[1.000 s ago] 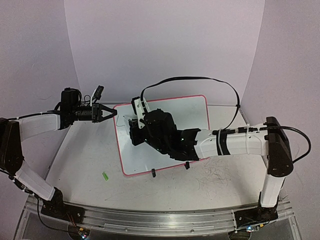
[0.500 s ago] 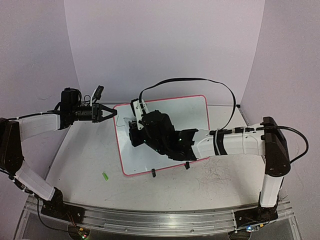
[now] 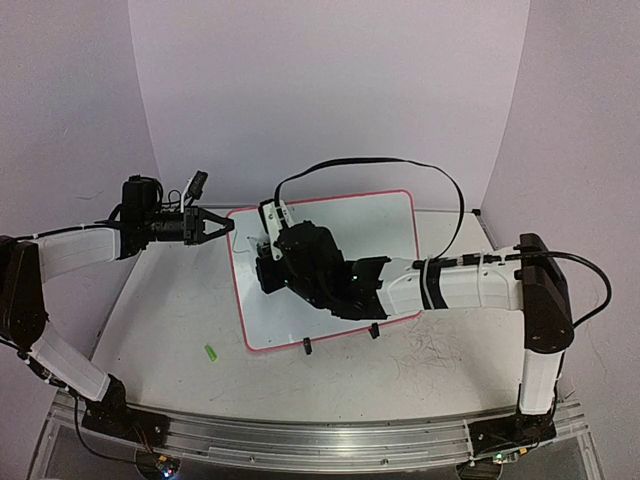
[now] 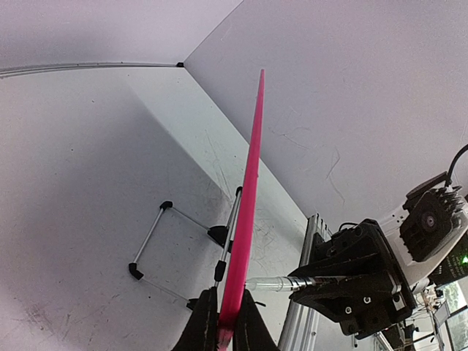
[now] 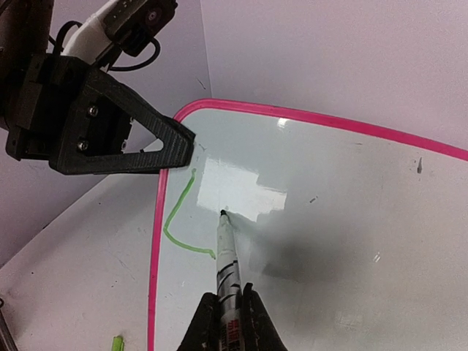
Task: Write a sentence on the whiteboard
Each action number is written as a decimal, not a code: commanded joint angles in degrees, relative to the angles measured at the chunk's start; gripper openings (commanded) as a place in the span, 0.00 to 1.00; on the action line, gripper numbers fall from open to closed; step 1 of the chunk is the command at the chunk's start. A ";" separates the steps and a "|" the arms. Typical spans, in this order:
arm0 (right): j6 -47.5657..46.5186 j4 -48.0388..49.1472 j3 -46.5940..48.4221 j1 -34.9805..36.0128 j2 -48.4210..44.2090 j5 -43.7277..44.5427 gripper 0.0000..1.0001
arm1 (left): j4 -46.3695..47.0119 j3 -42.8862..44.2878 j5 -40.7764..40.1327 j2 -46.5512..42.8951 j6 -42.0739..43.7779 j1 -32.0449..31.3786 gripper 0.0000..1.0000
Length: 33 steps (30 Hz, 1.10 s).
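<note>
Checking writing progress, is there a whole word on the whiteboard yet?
No, the whiteboard shows only one L-shaped green stroke beside the marker tip.

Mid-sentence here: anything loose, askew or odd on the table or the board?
A small green piece, possibly a marker cap, lies loose on the table, off the near-left corner of the whiteboard. Grey scribbles mark the near right part of the table. Nothing else stands out.
</note>
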 commanded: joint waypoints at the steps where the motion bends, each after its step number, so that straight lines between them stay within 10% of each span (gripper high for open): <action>1: 1.02 -1.38 2.17 -0.28 0.82 1.41 0.00 | 1.09 0.77 1.48 -1.92 -2.11 -0.02 0.07; 33: 4.63 -2.45 -5.47 -0.26 -4.13 1.68 0.00 | 1.11 0.76 1.52 -1.91 -2.11 0.00 0.07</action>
